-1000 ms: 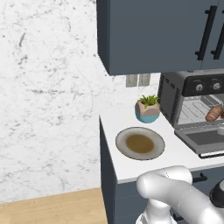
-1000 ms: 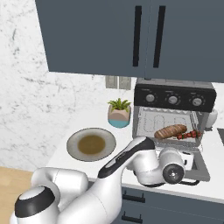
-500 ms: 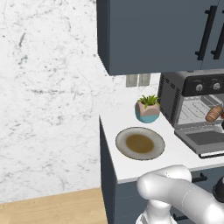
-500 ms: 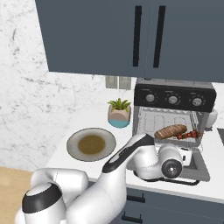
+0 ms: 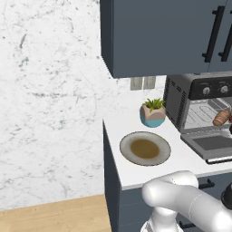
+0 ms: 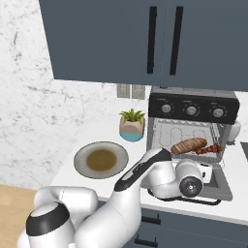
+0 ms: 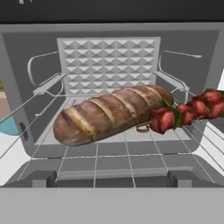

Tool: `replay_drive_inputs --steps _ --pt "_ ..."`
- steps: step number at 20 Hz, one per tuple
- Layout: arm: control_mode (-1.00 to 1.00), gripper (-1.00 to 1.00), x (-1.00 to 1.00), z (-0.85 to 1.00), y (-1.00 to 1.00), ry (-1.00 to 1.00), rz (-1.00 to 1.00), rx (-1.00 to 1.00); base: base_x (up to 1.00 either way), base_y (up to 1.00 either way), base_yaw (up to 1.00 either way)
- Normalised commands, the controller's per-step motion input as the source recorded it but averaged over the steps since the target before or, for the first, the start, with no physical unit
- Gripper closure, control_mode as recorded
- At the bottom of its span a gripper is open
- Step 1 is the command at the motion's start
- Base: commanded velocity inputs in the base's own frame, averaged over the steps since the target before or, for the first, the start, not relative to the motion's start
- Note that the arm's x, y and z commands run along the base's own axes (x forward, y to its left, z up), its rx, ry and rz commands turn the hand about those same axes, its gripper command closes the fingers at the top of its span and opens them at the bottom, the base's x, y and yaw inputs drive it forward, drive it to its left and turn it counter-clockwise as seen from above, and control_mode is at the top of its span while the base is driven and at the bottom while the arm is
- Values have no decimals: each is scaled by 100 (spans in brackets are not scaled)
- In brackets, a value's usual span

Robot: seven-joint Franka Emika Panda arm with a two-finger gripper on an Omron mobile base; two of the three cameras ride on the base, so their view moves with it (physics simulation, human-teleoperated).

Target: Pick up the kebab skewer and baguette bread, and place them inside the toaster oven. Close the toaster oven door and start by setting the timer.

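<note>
The toaster oven (image 6: 193, 109) stands on the counter with its door (image 6: 219, 188) dropped flat open. On its wire rack lies the baguette bread (image 7: 109, 114), tan with pale score marks, and the kebab skewer (image 7: 189, 112) with red chunks touches its right end. Both also show in the right base view, the baguette bread (image 6: 188, 145) and the kebab skewer (image 6: 209, 149). My gripper (image 6: 202, 170) hovers over the open door just in front of the oven mouth, facing the food, open and holding nothing. From the left, the toaster oven (image 5: 199, 93) and the baguette bread (image 5: 222, 117) show at the right edge.
A round plate (image 6: 100, 159) with a brown centre lies on the white counter left of the oven. A small potted plant (image 6: 131, 125) stands between plate and oven. Dark blue cabinets (image 6: 145, 38) hang overhead. The counter's front edge runs just below the open door.
My arm's elbow has shifted a little, and the hand stays close before the oven mouth. The bread, skewer and door have not moved.
</note>
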Motion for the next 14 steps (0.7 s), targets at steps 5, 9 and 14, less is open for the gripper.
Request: replay_drive_inputs --steps 5,9,14 --pt "-100 -100 -32 0 0 0 2 0 0 0 0" --pt "-100 -100 -28 0 0 0 0 0 0 0 0" --pt "-100 -100 -3 -2 0 0 0 0 0 0 0"
